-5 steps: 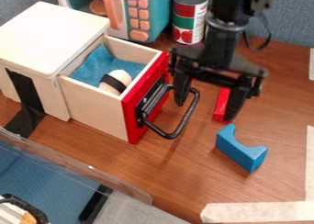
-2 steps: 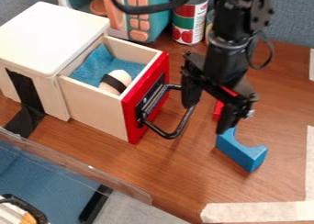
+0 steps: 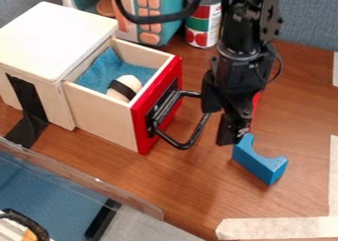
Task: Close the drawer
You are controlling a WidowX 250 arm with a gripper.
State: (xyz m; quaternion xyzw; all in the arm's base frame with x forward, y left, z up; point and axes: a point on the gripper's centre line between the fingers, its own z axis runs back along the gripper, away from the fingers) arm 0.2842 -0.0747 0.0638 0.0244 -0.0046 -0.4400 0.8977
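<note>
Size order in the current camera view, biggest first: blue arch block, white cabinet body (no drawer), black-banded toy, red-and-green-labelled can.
1. White cabinet body
2. Red-and-green-labelled can, counting its visible part
3. Blue arch block
4. Black-banded toy

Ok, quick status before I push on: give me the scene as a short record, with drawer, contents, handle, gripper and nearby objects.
drawer: open, out from the white cabinet
contents: blue cloth, pale rounded object with black band
handle: black bar on the red front
gripper: open, beside the handle; contact unclear
nearby: blue block on the tabletop, can farther back
</note>
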